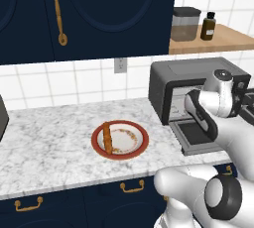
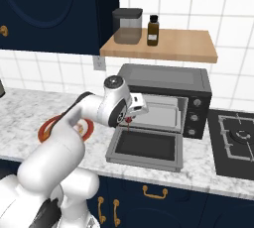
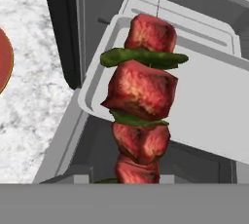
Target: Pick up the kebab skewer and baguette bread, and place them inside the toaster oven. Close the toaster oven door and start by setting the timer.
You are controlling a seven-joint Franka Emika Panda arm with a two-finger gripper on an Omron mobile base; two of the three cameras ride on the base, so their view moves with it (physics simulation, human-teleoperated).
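Claw (image 2: 130, 119): partly closed, gripping kebab skewer (image 3: 142, 106) | above open toaster oven door (image 2: 146, 146)

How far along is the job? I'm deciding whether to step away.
Early. Done: toaster oven door is down. In hand: end effector holds kebab skewer at the toaster oven mouth. Left: baguette bread still on plate, closing door, timer.

The white arm reaches forward, elbow bent; its end effector (image 2: 130, 118) is clamped, pointing down.
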